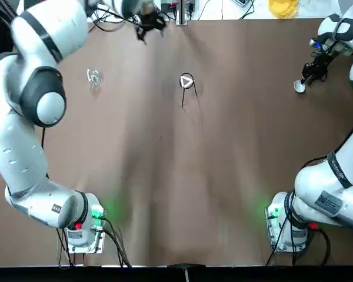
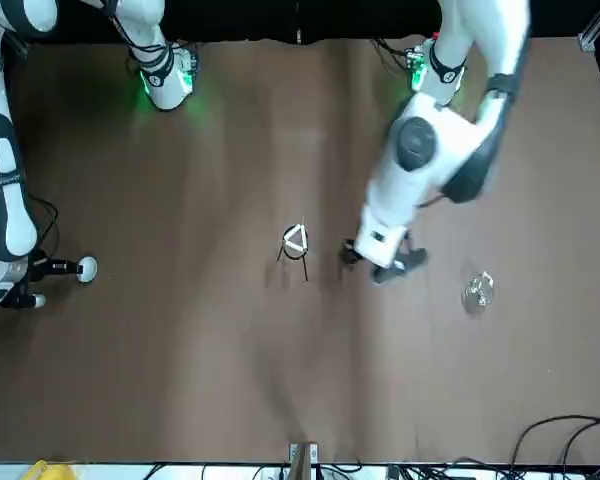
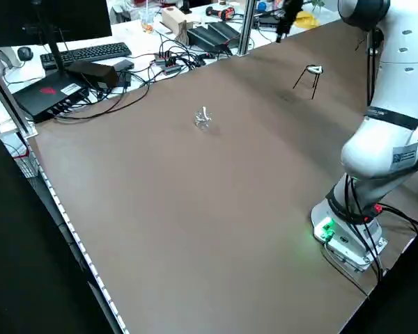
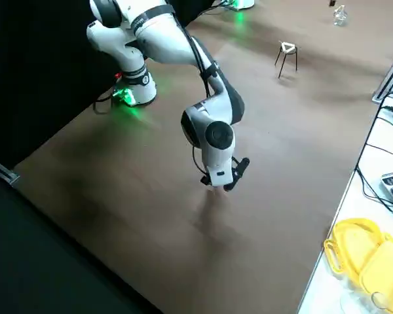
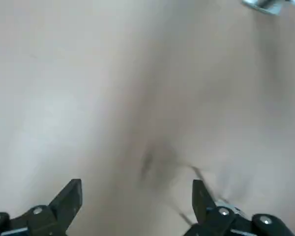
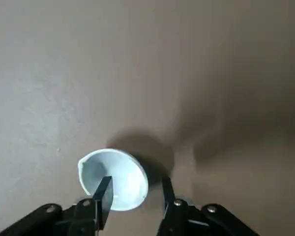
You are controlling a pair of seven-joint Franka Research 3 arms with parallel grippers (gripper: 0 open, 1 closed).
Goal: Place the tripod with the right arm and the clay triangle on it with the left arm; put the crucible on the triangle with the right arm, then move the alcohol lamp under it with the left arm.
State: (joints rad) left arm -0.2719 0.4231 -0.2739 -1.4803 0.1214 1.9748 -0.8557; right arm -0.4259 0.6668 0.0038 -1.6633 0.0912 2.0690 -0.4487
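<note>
Now, black thin-wire tripod [image 1: 183, 97]: upright, midway between the worktop's [image 1: 147, 170] side edges, toward the far edge
White hollow clay triangle [image 1: 183, 82]: on the tripod's ring
Small white round crucible [image 6: 128, 183]: near the worktop's far right corner
Right gripper [image 6: 136, 180]: at the crucible, jaws spread, one overlapping its bowl
Left gripper [image 5: 137, 184]: above the worktop, jaws spread
Clear glass alcohol lamp [image 1: 94, 77]: toward the far left corner
</note>
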